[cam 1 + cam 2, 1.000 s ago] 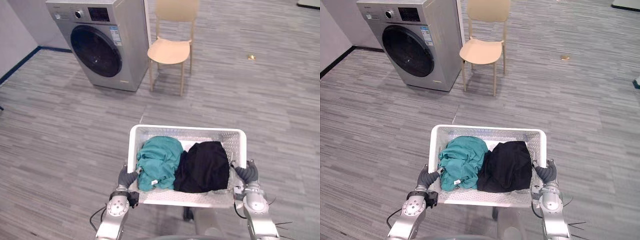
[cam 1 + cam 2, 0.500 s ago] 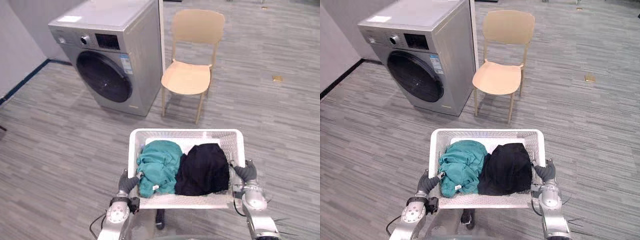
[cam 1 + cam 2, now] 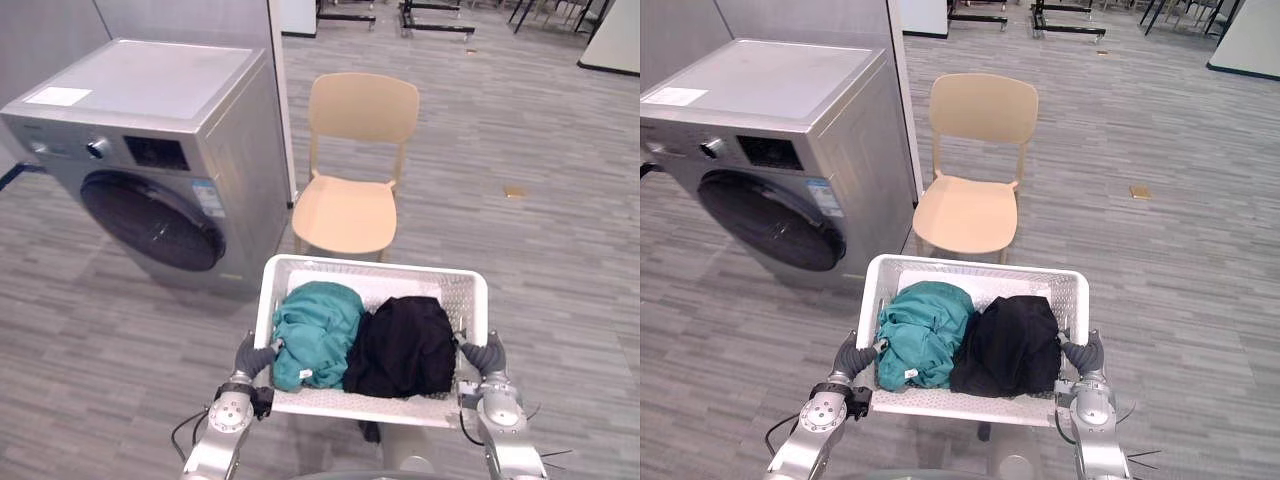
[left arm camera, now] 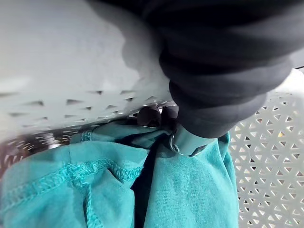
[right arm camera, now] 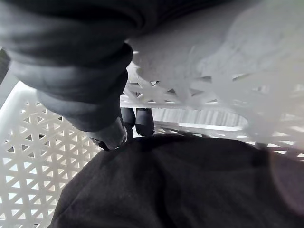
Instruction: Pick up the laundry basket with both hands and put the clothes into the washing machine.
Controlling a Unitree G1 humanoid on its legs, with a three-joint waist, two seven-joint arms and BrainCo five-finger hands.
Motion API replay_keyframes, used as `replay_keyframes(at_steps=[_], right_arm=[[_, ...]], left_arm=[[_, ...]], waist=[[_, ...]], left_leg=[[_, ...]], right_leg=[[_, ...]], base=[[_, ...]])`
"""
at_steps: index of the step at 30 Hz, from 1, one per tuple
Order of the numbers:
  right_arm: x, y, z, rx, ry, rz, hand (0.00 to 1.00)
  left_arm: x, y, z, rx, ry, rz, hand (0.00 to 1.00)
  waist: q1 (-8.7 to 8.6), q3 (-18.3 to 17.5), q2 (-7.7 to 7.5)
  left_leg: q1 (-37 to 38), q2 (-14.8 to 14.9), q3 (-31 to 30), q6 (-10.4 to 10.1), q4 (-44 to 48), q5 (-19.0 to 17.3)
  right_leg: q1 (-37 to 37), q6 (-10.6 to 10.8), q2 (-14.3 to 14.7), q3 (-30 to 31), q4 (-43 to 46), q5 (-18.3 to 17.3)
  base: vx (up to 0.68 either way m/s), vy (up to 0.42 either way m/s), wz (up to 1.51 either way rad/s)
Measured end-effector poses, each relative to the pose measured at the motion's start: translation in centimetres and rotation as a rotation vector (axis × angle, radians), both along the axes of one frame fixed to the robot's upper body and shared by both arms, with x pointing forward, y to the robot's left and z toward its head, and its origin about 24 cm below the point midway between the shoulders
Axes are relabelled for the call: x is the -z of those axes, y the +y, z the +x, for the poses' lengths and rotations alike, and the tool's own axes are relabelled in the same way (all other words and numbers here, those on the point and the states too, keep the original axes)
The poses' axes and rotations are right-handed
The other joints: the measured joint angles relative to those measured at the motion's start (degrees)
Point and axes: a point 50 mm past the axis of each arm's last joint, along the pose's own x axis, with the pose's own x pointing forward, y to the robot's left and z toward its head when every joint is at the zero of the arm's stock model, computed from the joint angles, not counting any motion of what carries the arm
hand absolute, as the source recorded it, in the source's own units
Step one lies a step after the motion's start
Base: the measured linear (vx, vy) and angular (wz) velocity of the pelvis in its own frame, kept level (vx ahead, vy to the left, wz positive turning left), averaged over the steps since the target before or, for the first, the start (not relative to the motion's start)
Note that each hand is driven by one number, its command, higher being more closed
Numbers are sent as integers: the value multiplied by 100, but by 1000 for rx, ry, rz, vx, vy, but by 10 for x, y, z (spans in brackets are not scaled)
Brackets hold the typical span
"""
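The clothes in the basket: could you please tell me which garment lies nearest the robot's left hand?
The teal garment, bunched in the left half of the basket beside the left hand; the black garment fills the half by the right hand.

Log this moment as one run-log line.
laundry basket: held off floor | left hand: shut on its left side | right hand: shut on its right side | load: teal garment, black garment | washing machine: ahead-left, door closed

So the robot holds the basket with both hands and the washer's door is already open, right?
No: the door of the washer is shut, as the left eye view shows. The rest stands: the left hand and right hand hold the basket.
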Motion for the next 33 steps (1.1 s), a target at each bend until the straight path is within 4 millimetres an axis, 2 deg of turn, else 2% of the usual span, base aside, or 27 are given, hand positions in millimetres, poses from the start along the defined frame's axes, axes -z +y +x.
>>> replay_keyframes(at_steps=[1,2,3,4,5,6,7,8,9,10,11,12,13,15,16,17,18,19,20,23,24,26,27,28,29,31,33], right_arm=[[-3,-1,-1,-4,-5,-6,100],[-5,1,-1,-14,-11,-5,100],[-9,4,0,-32,-26,-9,100],[-13,4,0,-37,-45,-17,100],[-19,3,-1,-37,-66,-26,100],[-23,3,2,-40,-87,-26,100],[-25,3,2,-42,-95,-27,100],[-25,3,4,-41,-98,-24,100],[-24,1,3,-39,-92,-30,100],[-23,0,3,-36,-89,-29,100],[-18,-3,2,-28,-66,-32,100],[-13,-6,0,-18,-42,-32,100],[-10,-6,-1,-16,-30,-31,100],[-2,-3,-5,-6,2,-9,100],[-1,-3,-5,-6,4,-9,100],[0,-3,-5,-10,11,-9,100],[2,-1,-3,-22,24,-10,100],[4,0,-2,-25,32,-10,100],[9,2,-3,-26,53,1,100],[14,10,-4,-44,69,19,100],[14,12,-3,-50,68,19,100],[16,12,-5,-51,78,14,100],[17,13,-5,-47,83,12,100],[19,15,-5,-46,87,18,100],[23,13,-2,-49,103,11,100],[23,13,7,-56,103,3,100],[9,18,29,-65,32,-5,100]], left_arm=[[2,-2,-3,-17,11,-18,100],[4,-2,-7,-34,20,-29,100],[5,-1,-12,-59,28,-43,100],[3,-2,-14,-66,19,-52,100],[-1,-3,-13,-66,-3,-57,100],[-4,-2,-12,-68,-18,-58,100],[-4,-2,-12,-68,-23,-59,100],[-5,-1,-11,-68,-28,-59,100],[-5,-3,-11,-66,-32,-65,100],[-5,-4,-11,-64,-32,-71,100],[-4,-7,-11,-60,-24,-84,100],[-2,-9,-14,-50,-12,-79,100],[0,-8,-16,-48,-2,-77,100],[4,-4,-18,-44,22,-51,100],[4,-4,-17,-42,23,-49,100],[5,-4,-19,-41,33,-45,100],[7,-2,-21,-44,46,-41,100],[8,-1,-22,-45,50,-36,100],[8,1,-22,-40,51,-22,100],[7,10,-21,-35,48,22,100],[6,12,-20,-36,45,33,100],[8,13,-18,-35,47,48,100],[9,13,-16,-29,49,60,100],[7,15,-12,-22,39,80,100],[9,11,-8,-21,42,69,100],[7,10,-2,-33,25,82,100],[-3,13,19,-60,-32,102,100]], waist=[[47,82,139],[90,93,168],[184,95,191],[243,97,200],[355,118,150],[457,145,57],[496,149,35],[495,135,-3],[491,132,-36],[480,137,-22],[484,116,28],[486,75,95],[493,55,120],[452,-14,-155],[459,2,-206],[493,20,-247],[481,22,-245],[479,24,-240],[448,42,-210],[358,36,-237],[326,32,-245],[307,32,-267],[307,28,-358],[317,73,-623],[328,147,-549],[344,194,-414],[358,474,-354]], left_leg=[[-599,352,-8,-210,1802,704],[-862,484,-7,-229,2492,1370],[-1236,715,-16,-299,3488,1570],[-1670,889,-11,-265,4242,1419],[-2142,965,41,-12,4675,1131],[-2548,994,129,189,4503,791],[-2715,997,193,226,4245,622],[-2893,828,224,241,3348,402],[-2949,558,192,230,2015,358],[-2956,448,119,195,1444,380],[-2939,261,-55,9,393,546],[-2881,194,-161,-19,-353,1084],[-2796,188,-137,115,-377,1480],[-2726,-146,101,522,-134,1280],[-2684,-208,203,593,-103,1212],[-2481,-306,406,678,-140,1060],[-2206,-419,506,771,-245,971],[-2046,-464,522,797,-331,935],[-1686,-519,526,850,-529,790],[-1323,-587,481,869,-754,669],[-1294,-603,437,866,-820,664],[-1329,-629,286,841,-818,654],[-1360,-711,222,803,-777,634],[-1424,-935,144,746,-688,593],[-1498,-878,41,689,-563,542],[-1895,-688,-16,595,-295,486],[-2521,-485,-21,543,23,452]], right_leg=[[423,-86,250,-12,-3,-298],[632,-114,344,46,-42,-420],[918,-139,462,144,-93,-575],[1206,-165,545,204,-152,-708],[1536,-223,580,346,-289,-880],[1847,-204,573,543,-493,-960],[1998,-192,567,628,-624,-970],[2223,-111,468,704,-827,-1015],[2359,-4,337,790,-865,-1116],[2417,70,289,824,-863,-1156],[2528,217,230,906,-867,-1255],[2629,376,224,994,-861,-1397],[2689,468,206,1079,-838,-1483],[2796,747,-226,1255,-711,-1657],[2754,802,-330,1295,-568,-1688],[2582,969,-490,1406,-38,-1702],[2318,1235,-611,1424,779,-1566],[2166,1388,-676,1426,1223,-1434],[1851,1345,-802,1413,2072,-1303],[1265,956,-797,1269,2608,-1538],[1060,906,-767,1194,2473,-1574],[868,889,-604,1211,1615,-1570],[884,864,-607,1246,1016,-1428],[863,790,-713,1256,467,-917],[902,790,-739,1198,455,-918],[818,730,-585,1065,154,-762],[471,636,-431,918,-29,-527]], base=[[667,-242,-17],[553,-158,-47],[523,-95,-54],[514,-54,-59],[595,-34,-59],[485,-2,-56],[437,34,-51],[402,81,-38],[401,111,-29],[415,168,-29],[445,219,-33],[454,235,-43],[488,272,-44],[507,269,-26],[523,297,-36],[445,294,-53],[404,284,-54],[277,208,-33],[194,144,-17],[184,106,2],[147,41,33],[144,6,44],[196,-63,49],[166,-92,52],[153,-102,40],[45,-69,19],[-25,-80,13]])
